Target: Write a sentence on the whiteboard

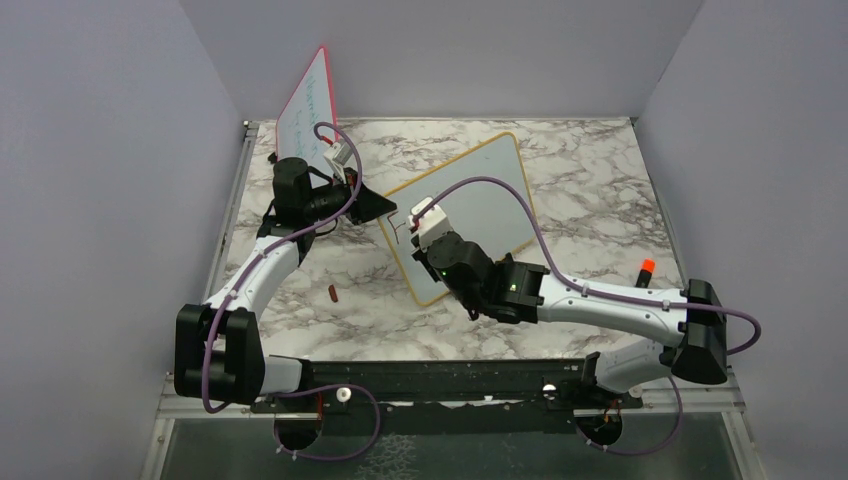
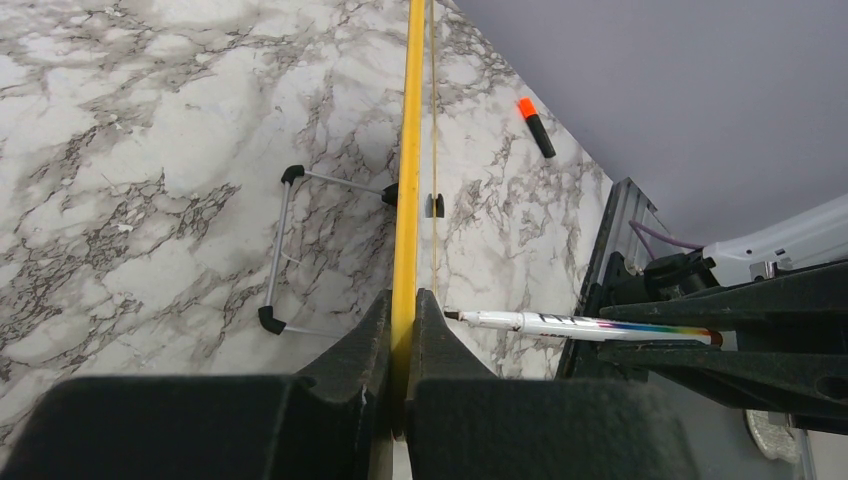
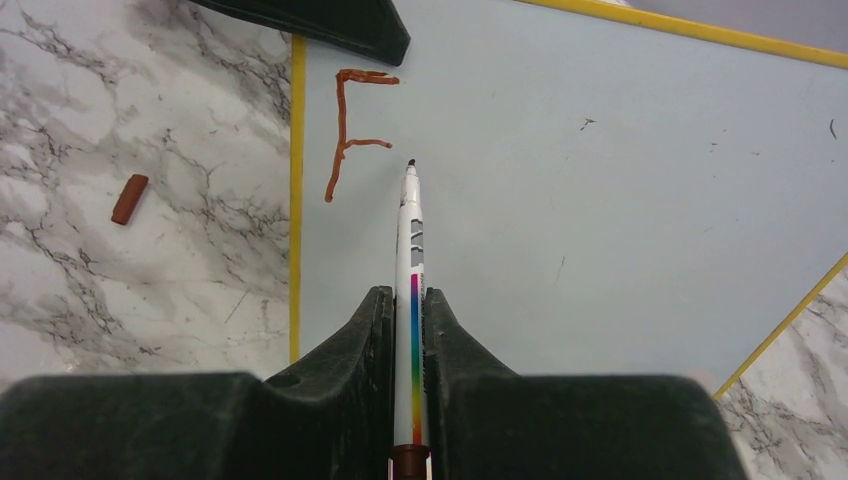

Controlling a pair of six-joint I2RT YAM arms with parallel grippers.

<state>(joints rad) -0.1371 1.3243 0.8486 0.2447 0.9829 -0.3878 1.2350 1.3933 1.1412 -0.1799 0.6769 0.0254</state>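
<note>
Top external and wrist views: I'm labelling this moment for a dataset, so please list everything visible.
whiteboard: one, white with yellow frame, mid-table
letter F: one, dark red, near the whiteboard's held edge
marker: one, white with rainbow stripe, tip beside the letter F
marker cap: one, red-brown, on the table beside the whiteboard
second board: one, red-pink frame, standing at the far left
highlighter: one, black with orange cap, table's right side
table: one, marble-patterned
left gripper: one, black, shut on the whiteboard's frame
right gripper: one, black, shut on the marker
</note>
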